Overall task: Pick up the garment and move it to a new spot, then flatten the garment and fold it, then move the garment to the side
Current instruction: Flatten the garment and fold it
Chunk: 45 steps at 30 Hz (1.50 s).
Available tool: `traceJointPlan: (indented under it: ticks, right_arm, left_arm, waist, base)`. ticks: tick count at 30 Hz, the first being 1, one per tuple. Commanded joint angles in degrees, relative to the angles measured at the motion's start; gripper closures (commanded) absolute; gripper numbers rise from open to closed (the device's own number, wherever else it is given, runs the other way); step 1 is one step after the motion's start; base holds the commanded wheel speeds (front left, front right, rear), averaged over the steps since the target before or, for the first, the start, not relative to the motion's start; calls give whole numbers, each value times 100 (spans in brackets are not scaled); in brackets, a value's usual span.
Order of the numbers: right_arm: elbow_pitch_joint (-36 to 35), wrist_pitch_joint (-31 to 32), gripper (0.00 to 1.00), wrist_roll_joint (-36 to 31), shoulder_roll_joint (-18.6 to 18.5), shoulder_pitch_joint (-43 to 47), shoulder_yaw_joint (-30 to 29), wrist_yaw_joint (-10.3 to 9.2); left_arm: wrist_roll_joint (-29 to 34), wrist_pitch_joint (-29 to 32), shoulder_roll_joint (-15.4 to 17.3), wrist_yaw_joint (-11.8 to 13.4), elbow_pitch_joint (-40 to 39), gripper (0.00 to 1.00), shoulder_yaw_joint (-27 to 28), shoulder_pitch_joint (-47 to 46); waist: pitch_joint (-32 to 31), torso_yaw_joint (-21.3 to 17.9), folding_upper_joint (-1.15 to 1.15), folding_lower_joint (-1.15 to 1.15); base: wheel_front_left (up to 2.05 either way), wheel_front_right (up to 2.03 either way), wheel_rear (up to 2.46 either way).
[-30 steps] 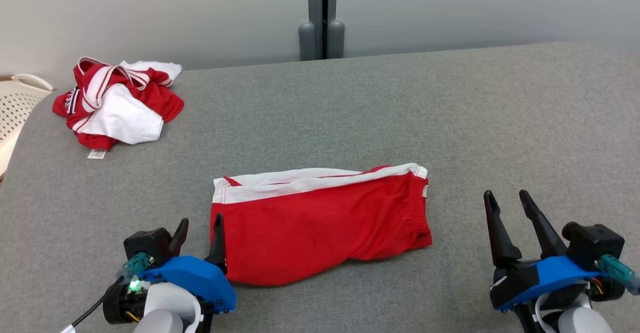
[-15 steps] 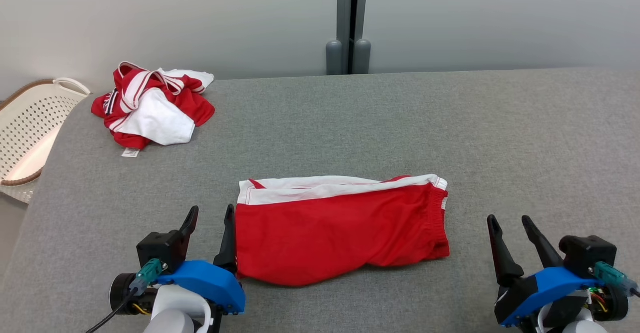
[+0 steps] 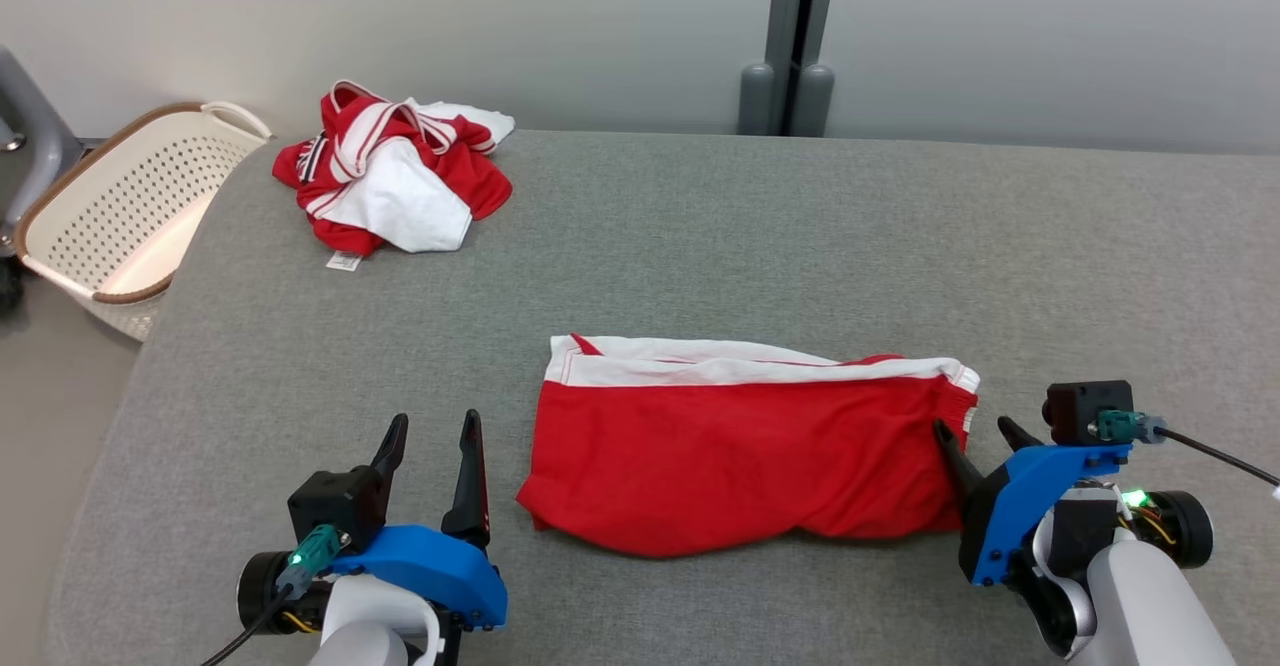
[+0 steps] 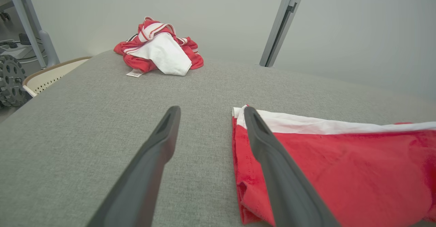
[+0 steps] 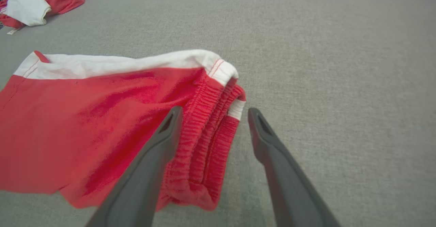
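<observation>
The garment (image 3: 740, 446), red shorts with a white side stripe, lies folded flat on the grey table (image 3: 700, 246). My left gripper (image 3: 435, 426) is open just left of the shorts' hem end. In the left wrist view its fingers (image 4: 163, 141) frame bare table, and the garment (image 4: 340, 165) lies under the right one. My right gripper (image 3: 972, 428) is open at the elastic waistband end. In the right wrist view the gripper (image 5: 214, 111) has the waistband of the garment (image 5: 85, 111) between its fingers, with nothing pinched.
A crumpled red and white pile of clothes (image 3: 400, 181) sits at the table's far left corner. A perforated cream basket (image 3: 130, 216) stands beside the table's left edge. A grey post (image 3: 795, 41) rises behind the table.
The head camera has swung left, shifting the picture right. My right gripper has moved in to the waistband end. My left gripper now stands slightly off the hem edge it touched.
</observation>
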Motion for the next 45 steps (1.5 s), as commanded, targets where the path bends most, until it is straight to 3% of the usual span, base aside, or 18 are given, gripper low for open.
traceJointPlan:
  ticks: [1, 14, 15, 19, 25, 36, 45]
  right_arm:
    - [211, 103, 0, -65, -32, -137, -74, 3]
    - [1746, 621, 3, -70, -11, -653, -588, 3]
    - [1823, 621, 40, -14, -8, -681, -574, 3]
    - [2075, 592, 100, 168, -3, -816, -433, 2]
    - [2188, 589, 100, 621, -184, -932, -192, 1]
    - [1631, 1018, 100, 1173, -1321, -555, -212, 2]
    - [446, 1557, 100, 2338, -1037, -246, -139, 3]
  left_arm:
    - [-8, -47, -10, 14, 19, 0, 13, -85]
    - [-60, -118, -39, -16, 190, 0, -61, -93]
    - [-62, -120, -30, -17, 196, 0, -66, -94]
    - [-58, -106, 7, -16, 216, 0, -83, -105]
    - [-61, -67, 56, 13, 188, 0, -115, -44]
    - [-85, 50, 57, 83, -109, 0, -210, 104]
    - [-111, 99, 66, 115, -201, 0, -276, 68]
  waist:
    - [59, 120, -1, 0]
    - [36, 387, -1, 0]
    - [35, 382, -1, 0]
    - [19, 317, -1, 0]
    - [-94, 116, -1, 0]
    - [-213, -314, -1, 0]
    - [-139, -358, -1, 0]
  base:
    - [0, 0, 0]
    - [0, 0, 0]
    - [0, 0, 0]
    - [0, 0, 0]
    - [0, 0, 0]
    - [0, 0, 0]
    - [0, 0, 0]
